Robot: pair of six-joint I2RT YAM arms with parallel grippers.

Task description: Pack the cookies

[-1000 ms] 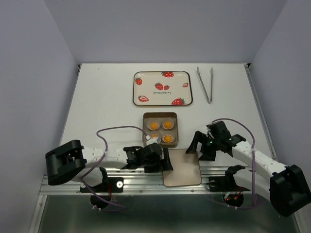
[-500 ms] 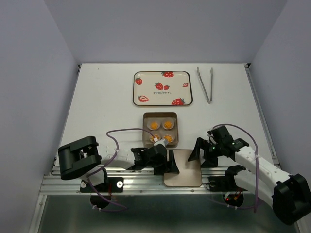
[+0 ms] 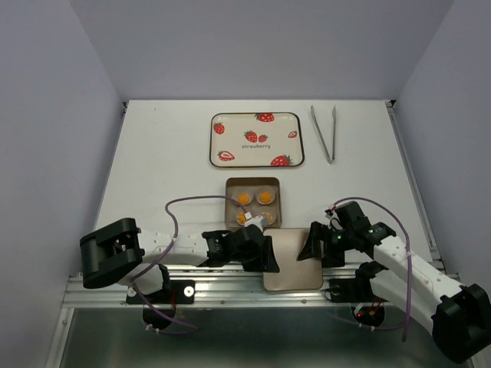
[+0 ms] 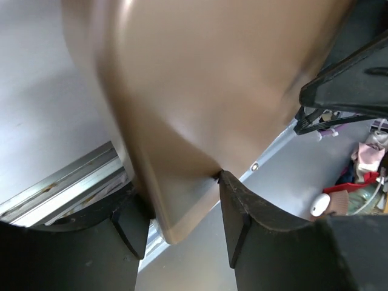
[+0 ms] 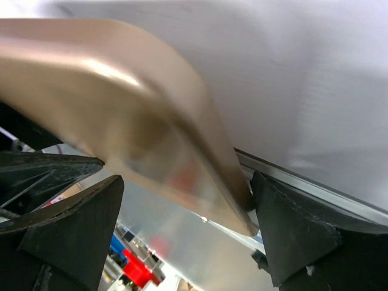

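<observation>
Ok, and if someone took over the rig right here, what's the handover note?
Left gripper: shut on the left edge of the bronze lid, which lies on the near side of the tin.
Right gripper: open, fingers either side of the lid's right edge, not gripping.
Cookies: all four in the open tin.
Done: cookies in. Left: put the lid on the tin.

A white table (image 3: pixel 153 153) stands enclosed on three sides by plain, pale lavender walls (image 3: pixel 261 46) under soft, even light. A silver metal rail (image 3: pixel 222 290) runs along the table's near edge, with a dull grey-green surface (image 3: pixel 253 337) lying below it.
</observation>
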